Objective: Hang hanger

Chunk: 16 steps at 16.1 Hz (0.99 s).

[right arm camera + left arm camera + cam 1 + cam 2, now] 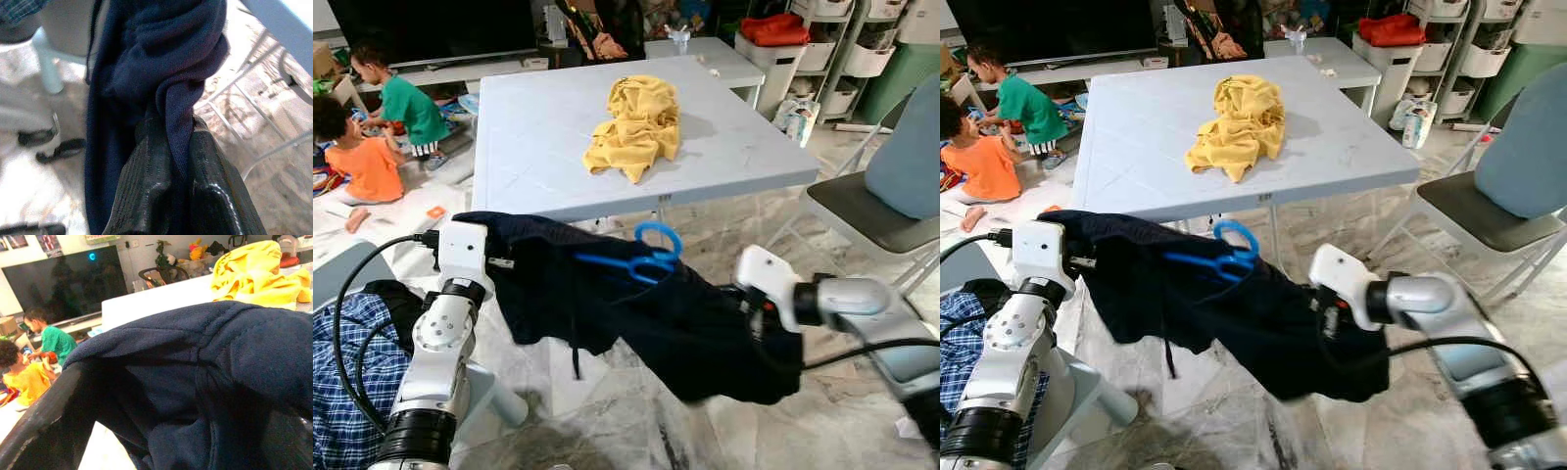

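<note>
Table [538, 127] with yellow cloth [634, 125] stands beyond dark garment [636, 313]; right hand [168, 196] pinches it, left's grip unclear.

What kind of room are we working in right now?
Likely a home living room: a large television on the far wall, a folding table holding a yellow garment, and storage shelves with bins.

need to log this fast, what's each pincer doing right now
Left pincer: holding the dark navy garment; whether it is shut cannot be told.
Right pincer: shut on the garment's bunched fabric.
</note>
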Available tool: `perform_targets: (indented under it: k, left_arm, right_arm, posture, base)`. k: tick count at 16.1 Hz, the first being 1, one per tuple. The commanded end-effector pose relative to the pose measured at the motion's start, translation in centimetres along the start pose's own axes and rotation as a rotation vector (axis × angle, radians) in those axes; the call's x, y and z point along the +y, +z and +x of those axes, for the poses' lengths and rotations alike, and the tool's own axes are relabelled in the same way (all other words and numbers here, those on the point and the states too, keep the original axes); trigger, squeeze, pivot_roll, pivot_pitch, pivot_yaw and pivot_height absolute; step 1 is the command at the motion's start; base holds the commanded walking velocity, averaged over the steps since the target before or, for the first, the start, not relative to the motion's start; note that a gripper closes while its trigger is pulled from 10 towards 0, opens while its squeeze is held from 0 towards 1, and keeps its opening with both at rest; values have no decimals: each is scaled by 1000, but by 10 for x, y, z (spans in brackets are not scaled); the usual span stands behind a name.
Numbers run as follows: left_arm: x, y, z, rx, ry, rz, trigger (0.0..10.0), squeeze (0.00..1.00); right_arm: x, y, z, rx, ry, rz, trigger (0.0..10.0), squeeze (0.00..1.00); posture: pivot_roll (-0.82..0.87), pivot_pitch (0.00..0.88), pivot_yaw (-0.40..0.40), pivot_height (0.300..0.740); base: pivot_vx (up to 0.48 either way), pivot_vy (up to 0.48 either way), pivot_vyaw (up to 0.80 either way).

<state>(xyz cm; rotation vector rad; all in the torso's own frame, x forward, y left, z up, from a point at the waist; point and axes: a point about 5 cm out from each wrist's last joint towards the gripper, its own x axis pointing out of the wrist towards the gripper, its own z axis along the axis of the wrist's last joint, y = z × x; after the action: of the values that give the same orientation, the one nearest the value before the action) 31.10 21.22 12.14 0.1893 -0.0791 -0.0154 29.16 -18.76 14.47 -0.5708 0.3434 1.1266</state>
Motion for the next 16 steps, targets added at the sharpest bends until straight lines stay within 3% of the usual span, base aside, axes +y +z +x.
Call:
perform_targets:
  k: [1,3,6,9,10,12,13,14,15,16]
  left_arm:
    - [13,12,5,-33,32,-4,10000,0]
    - [13,11,6,-19,15,-18,10000,0]
    - [7,5,5,14,-42,-40,10000,0]
    - [-1,2,4,38,-88,-75,10000,0]
    - [-6,2,4,48,-123,-126,10000,0]
    - [-5,6,6,40,-119,-131,10000,0]
    - [-4,7,7,37,-113,-129,10000,0]
    - [0,9,9,32,-93,-134,10000,0]
    - [3,10,10,29,-76,-140,10000,0]
    - [4,11,10,31,-77,-142,10000,0]
  right_arm:
    - [4,8,-10,-57,96,-12,10000,0]
    - [1,19,-32,-141,185,49,10000,0]
    - [-21,39,-62,-290,164,88,10000,0]
    - [-23,54,-70,-375,191,94,10000,0]
    - [-23,49,-69,-320,188,67,10000,0]
    - [-10,21,-58,-129,249,11,10000,0]
    - [-7,17,-57,-99,266,-1,10000,0]
    - [0,2,-53,22,289,-57,10000,0]
    - [0,-14,-48,138,270,-126,10000,0]
    - [-5,-18,-42,169,210,-169,10000,0]
  posture:
    - [-100,0,12,740]
    - [-100,0,15,740]
    - [-107,0,22,740]
    - [-108,0,24,740]
    - [-109,0,25,740]
    - [-103,0,23,740]
    - [-103,0,23,740]
    - [-100,0,22,740]
    - [-99,0,23,740]
    - [-99,0,23,740]
  base:
    - [0,0,0]
    - [0,0,0]
    - [0,0,0]
    - [0,0,0]
    - [0,0,0]
    - [0,0,0]
    - [0,0,0]
    - [0,0,0]
    - [0,0,0]
    - [0,0,0]
